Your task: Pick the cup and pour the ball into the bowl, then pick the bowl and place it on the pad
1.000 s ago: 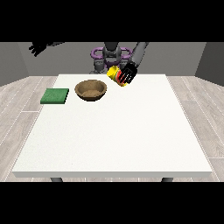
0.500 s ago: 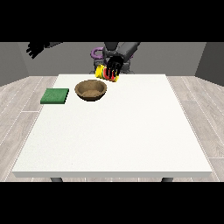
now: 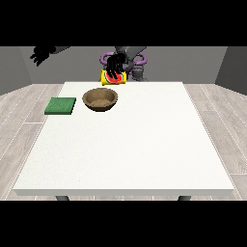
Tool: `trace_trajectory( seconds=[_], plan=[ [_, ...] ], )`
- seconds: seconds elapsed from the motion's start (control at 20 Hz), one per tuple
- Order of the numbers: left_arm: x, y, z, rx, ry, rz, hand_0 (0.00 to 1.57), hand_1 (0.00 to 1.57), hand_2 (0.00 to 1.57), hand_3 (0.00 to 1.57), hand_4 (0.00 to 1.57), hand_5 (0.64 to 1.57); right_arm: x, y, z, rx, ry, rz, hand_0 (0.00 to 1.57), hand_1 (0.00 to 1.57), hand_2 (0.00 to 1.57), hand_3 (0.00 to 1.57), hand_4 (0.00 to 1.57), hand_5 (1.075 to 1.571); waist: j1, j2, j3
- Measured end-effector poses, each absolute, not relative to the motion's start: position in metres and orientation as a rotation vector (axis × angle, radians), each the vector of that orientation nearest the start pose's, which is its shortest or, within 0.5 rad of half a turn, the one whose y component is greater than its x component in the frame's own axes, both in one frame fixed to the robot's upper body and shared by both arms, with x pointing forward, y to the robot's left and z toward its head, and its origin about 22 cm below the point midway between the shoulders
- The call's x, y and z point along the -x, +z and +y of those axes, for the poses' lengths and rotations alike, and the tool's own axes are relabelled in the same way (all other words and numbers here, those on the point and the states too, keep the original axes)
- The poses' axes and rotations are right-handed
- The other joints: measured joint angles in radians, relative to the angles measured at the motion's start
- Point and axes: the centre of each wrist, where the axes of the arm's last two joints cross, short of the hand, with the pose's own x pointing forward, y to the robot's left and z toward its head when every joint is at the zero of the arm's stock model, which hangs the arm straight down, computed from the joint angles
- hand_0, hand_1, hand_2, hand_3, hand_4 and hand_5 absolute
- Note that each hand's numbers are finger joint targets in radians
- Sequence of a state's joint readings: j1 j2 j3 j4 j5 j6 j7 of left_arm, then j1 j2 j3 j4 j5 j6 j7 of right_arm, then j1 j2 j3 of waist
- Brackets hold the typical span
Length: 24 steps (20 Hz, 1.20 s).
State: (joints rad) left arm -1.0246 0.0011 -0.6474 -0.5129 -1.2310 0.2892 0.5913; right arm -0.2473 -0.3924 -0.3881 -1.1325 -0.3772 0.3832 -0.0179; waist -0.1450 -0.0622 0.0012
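Above the far edge of the white counter [image 3: 125,144], a black hand [image 3: 115,66] at the view's middle wraps its fingers round a yellow-and-red cup [image 3: 113,77], tipped on its side and held in the air just behind the brown bowl [image 3: 100,99]. The bowl sits near the counter's far left part, with the green pad [image 3: 61,105] beside it toward the left edge. The ball cannot be made out; the bowl looks empty, but whether the ball is in the cup is unclear. The cup looks small, stiff and light, likely smooth-sided, best held round its middle as it is now. The bowl appears rigid and shallow; a hold at its rim, thumb inside and fingers outside, seems the likely way to lift it. The other hand [image 3: 42,53] hangs raised off the far left corner, holding nothing; its finger pose cannot be told.
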Motion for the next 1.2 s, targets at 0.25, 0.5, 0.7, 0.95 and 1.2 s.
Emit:
trace_trajectory(
  seconds=[0.25,0.5,0.7,0.95,1.2],
  plan=[
    [-0.381,0.039,0.026,-1.556,-1.582,-1.258,0.19,0.19,1.25,1.57,1.11,1.569,-0.293,0.024,-0.396,-0.09,-0.099,-1.554,0.0,0.0,0.0,0.34,0.69,1.552,-0.011,-0.01,-0.0004],
    [-0.363,0.039,0.014,-1.56,-1.684,-1.227,0.0,0.0,1.1,1.54,1.11,1.571,-0.291,0.018,-0.397,-0.078,-0.106,-1.537,0.0,0.0,0.0,0.17,0.71,1.55,0.002,-0.022,-0.0006],
    [-0.371,0.049,0.031,-1.496,-1.534,-1.296,0.8,0.8,1.57,1.56,1.17,1.561,-0.283,0.013,-0.4,-0.064,-0.126,-1.519,0.0,0.0,0.0,0.05,0.71,1.548,0.025,-0.042,-0.0016],
    [-0.388,0.077,0.074,-1.209,-1.169,-1.454,0.64,0.64,0.94,0.67,1.28,1.545,-0.274,0.006,-0.402,-0.023,-0.169,-1.496,0.0,0.0,0.0,0.13,0.78,1.559,0.095,-0.066,-0.0058],
    [-0.402,0.122,0.113,-0.86,-0.696,-1.607,0.0,0.0,0.0,0.0,1.12,1.57,-0.274,0.001,-0.395,0.011,-0.203,-1.485,0.0,0.0,0.0,0.0,0.79,1.555,0.174,-0.059,-0.0128]
  ],
)
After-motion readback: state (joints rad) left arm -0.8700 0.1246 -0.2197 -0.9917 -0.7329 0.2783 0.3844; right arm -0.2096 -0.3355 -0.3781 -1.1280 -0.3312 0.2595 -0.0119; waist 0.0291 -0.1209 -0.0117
